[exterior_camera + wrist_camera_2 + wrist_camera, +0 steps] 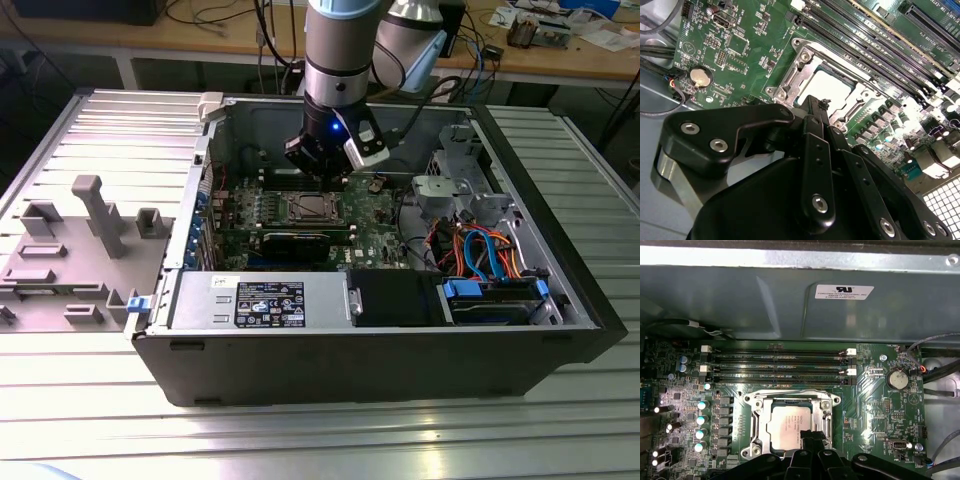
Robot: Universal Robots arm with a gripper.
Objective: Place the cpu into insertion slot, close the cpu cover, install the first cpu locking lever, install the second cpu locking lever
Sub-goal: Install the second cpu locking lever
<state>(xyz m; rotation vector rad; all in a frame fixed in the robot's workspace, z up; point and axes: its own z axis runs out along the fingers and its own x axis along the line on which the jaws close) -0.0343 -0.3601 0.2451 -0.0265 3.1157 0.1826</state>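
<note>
Jaws of the gripper [815, 107] stand closed together, holding nothing, their tips just over the near edge of the cpu [788, 426]. That chip lies flat in the insertion slot [754, 437] on the green motherboard [875, 405], and the cpu cover [801, 64] is down around it, framing the silver top through its window. Beyond the socket run the long black memory slots [777, 365]. In the exterior view the arm [340, 60] reaches down into the open computer case [380, 350] on the ribbed bench [300, 440].
</note>
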